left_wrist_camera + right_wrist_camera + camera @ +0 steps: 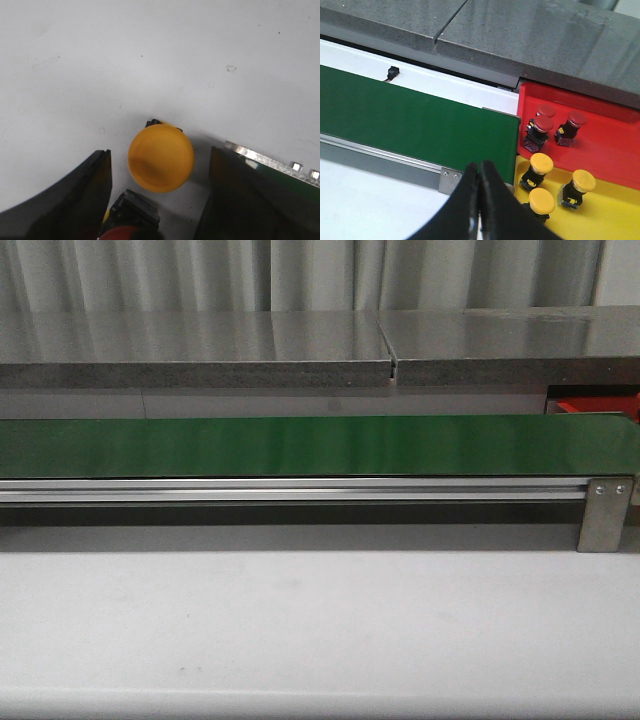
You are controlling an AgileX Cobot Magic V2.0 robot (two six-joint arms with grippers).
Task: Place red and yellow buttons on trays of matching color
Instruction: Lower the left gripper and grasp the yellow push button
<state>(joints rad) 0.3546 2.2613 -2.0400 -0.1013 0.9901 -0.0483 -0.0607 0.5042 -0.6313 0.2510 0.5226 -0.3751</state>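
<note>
Right now the left claw [160,200] is spread wide, its two dark fingers [65,195] standing either side of a yellow button [160,158] that sits on the white surface [150,50]. From the claw's midpoint the button lies toward twelve o'clock in the left wrist view, just short of being fully between the fingers, touching neither. I look straight down on its round cap, so its long axis seems to stand upright, with a bit of black base peeking out behind. A red button [125,232] with a black body shows just at the claw's root, at six o'clock from the yellow one.

The right claw [480,200] is pressed together and holds nothing. It hangs over the end of the green belt [410,120], with the red tray [620,150] and yellow tray [615,215] off toward three o'clock, each already carrying three buttons of its own colour.

My guess is the left arm, plainly nearer, should advance slightly and close on the yellow cap.
</note>
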